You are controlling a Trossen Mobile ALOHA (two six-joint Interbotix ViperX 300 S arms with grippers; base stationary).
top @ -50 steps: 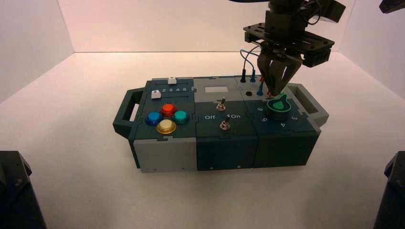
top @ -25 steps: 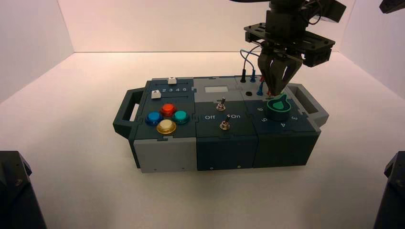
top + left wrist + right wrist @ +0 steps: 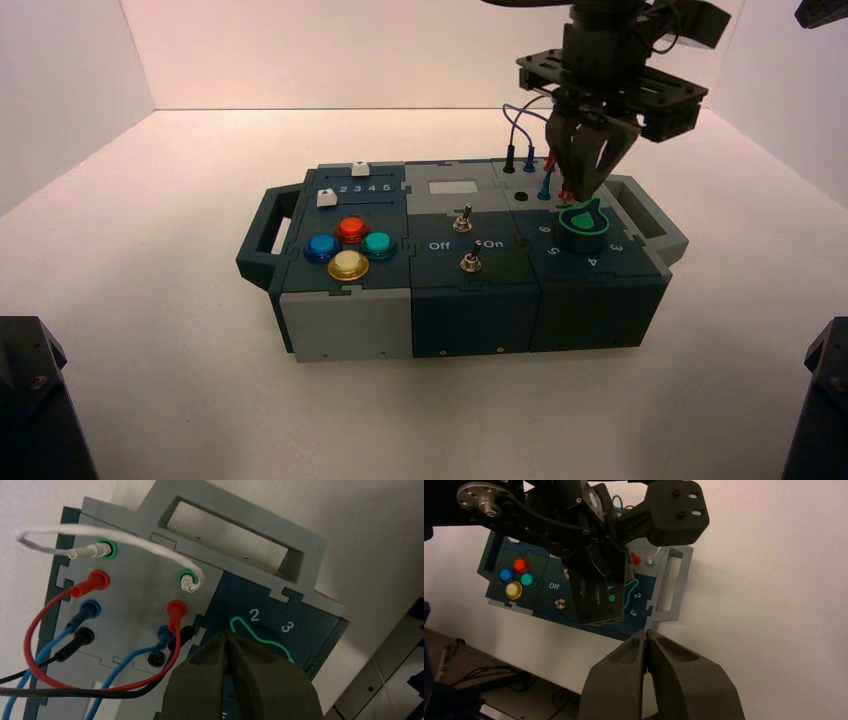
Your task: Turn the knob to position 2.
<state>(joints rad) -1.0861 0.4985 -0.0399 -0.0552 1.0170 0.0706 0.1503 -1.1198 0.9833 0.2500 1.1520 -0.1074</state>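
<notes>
At the box's right end, your left gripper hung clenched.
Knob lay just robot-side of its tips; your right gripper sat shut, off the box.

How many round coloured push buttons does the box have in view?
4, grouped on the box's left section, nearer the camera than the sliders: red at the back, blue left, green right, yellow in front.

Round dark-teal knob, green teardrop pointer near 2, right side of box
</notes>
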